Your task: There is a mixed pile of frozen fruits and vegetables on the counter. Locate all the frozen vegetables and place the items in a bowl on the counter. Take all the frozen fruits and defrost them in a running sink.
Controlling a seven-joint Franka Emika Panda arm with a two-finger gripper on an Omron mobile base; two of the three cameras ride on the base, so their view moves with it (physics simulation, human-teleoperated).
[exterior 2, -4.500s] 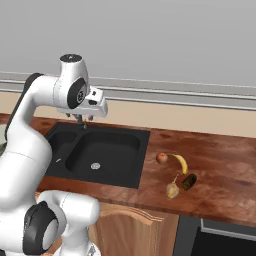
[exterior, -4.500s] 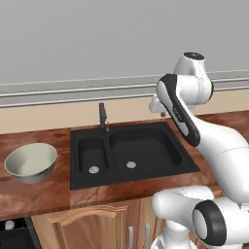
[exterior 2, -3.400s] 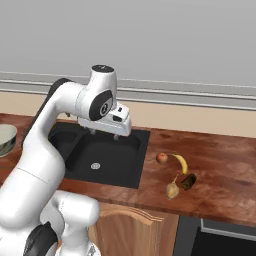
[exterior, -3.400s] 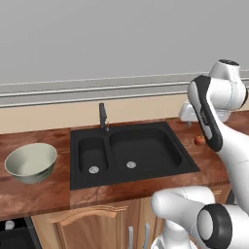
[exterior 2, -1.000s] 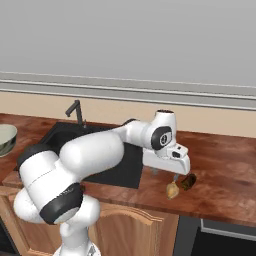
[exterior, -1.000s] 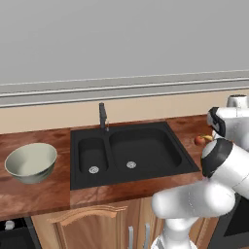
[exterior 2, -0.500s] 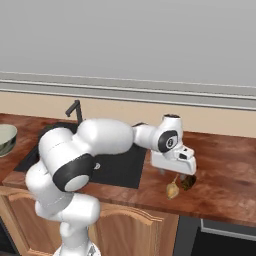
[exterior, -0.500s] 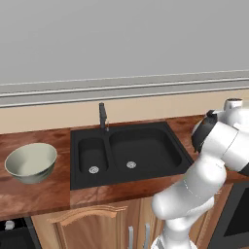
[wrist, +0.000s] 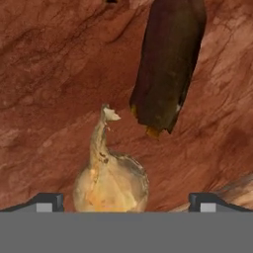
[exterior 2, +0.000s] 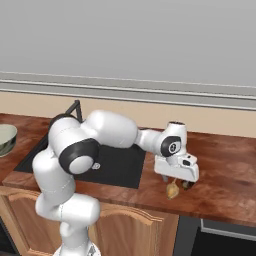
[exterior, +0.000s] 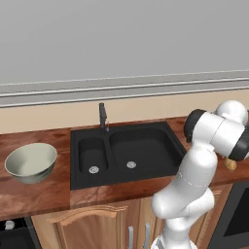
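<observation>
The gripper [wrist: 126,206] hangs low over the worktop [wrist: 54,64] with its jaws spread wide and nothing between them yet, one dark fingertip [wrist: 45,202] on each side of the tan onion-like bulb [wrist: 110,185], which sits on the wood directly below the hand. Just beyond the bulb, apart from it, lies the dark olive-brown lump [wrist: 167,69], long and tapered from this angle (its far end is cut off at the frame edge). The bulb looks small, hard and rounded, probably light, and if frozen likely slick; the fat lower body seems the place to close on, since the thin stem would give no purchase and might snap. From the right base view the gripper [exterior 2: 176,181] hovers right of the black sink [exterior 2: 112,167], and the hand covers most of the pile, so the banana and apple cannot be made out. The pale bowl [exterior: 30,163] stands well apart, on the far side of the sink [exterior: 127,153].
</observation>
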